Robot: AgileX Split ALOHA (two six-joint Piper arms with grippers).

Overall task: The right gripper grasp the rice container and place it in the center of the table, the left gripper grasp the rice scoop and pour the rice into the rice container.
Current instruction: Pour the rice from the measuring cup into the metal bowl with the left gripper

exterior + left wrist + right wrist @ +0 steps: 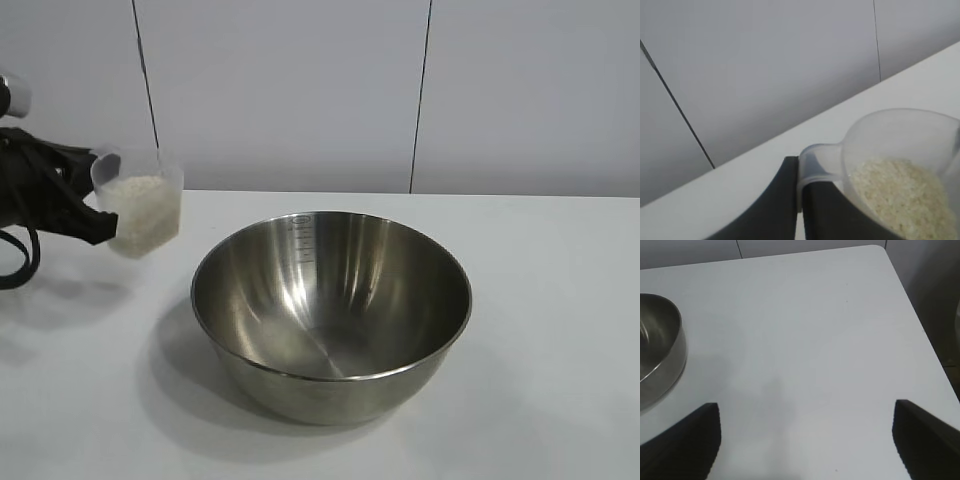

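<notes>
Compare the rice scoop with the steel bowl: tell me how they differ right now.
The rice scoop is small, translucent plastic; the rice container is much wider, shiny steel. The scoop holds rice; the container is empty. The scoop is held aloft by the left gripper; the container rests on the table. Both stand open-topped.

wall [290, 90]: pale grey panels | dark vertical seams [421, 95]
</notes>
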